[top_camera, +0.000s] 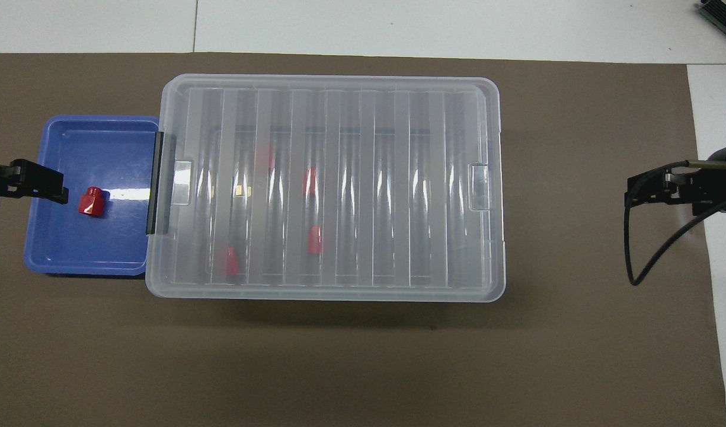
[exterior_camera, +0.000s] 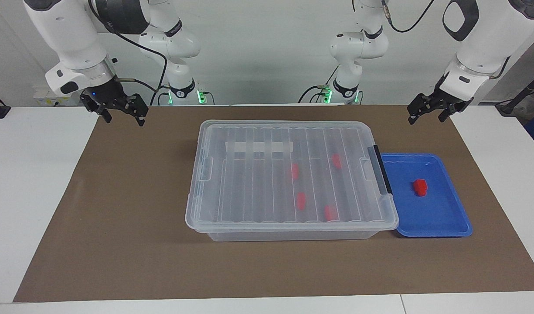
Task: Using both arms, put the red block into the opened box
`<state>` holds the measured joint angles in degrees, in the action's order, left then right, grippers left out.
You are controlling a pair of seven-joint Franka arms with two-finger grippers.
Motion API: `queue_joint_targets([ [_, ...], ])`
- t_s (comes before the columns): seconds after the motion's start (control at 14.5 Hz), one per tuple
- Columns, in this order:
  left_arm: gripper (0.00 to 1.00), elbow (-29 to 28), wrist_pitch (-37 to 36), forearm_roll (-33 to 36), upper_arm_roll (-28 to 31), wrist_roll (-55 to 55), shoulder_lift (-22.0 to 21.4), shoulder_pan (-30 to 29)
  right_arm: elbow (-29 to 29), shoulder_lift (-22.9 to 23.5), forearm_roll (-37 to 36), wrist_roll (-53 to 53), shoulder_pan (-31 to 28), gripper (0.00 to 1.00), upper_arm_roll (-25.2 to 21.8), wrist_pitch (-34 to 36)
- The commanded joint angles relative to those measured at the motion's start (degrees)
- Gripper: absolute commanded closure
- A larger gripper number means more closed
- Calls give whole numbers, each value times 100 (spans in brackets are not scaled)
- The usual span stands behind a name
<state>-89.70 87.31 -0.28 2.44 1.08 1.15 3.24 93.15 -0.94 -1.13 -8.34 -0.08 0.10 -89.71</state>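
On the brown mat [exterior_camera: 118, 244], toward the left arm's end of the table, a shallow blue tray [exterior_camera: 450, 220] holds the one loose red block [exterior_camera: 420, 186]. The tray sits just beside the box [exterior_camera: 232, 218], against the end with the black handle [exterior_camera: 379, 174]. The box's clear ribbed lid [exterior_camera: 258, 192] is on, and four more red blocks [exterior_camera: 301, 200] show through it. The left gripper [exterior_camera: 429, 113] hangs in the air, fingers apart and empty, over the mat at the tray's end; it is plainly the closer hand to the block. The right gripper [exterior_camera: 120, 111], also spread and empty, hangs well apart over the mat's other end. The block looks chunky with no clear long axis. By my judgement, the lid must come off first. White walls stand close around.
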Motion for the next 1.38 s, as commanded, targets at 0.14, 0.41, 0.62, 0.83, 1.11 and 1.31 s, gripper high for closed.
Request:
queue_joint_targets([
  [0.14,0,-232,129,-7,-15,33,-186,-43,142,-135,105,139,-36,0,25,-46],
  [0.41,0,-232,138,-7,-15,33,-186,-43,221,-143,96,61,-19,0,34,-204],
  [0.62,0,-232,138,-7,-15,33,-186,-43,545,-143,96,-359,253,0,34,-668],
  [0.83,0,-232,138,-7,-15,33,-186,-43,766,-47,96,-931,727,0,42,-1292],
  [1.11,0,-232,138,-7,-15,33,-186,-43,1327,199,96,-1469,1220,0,42,-2347],
  [1.31,0,-232,138,-7,-15,33,-186,-43,1522,287,96,-1495,1449,0,43,-2621],
])
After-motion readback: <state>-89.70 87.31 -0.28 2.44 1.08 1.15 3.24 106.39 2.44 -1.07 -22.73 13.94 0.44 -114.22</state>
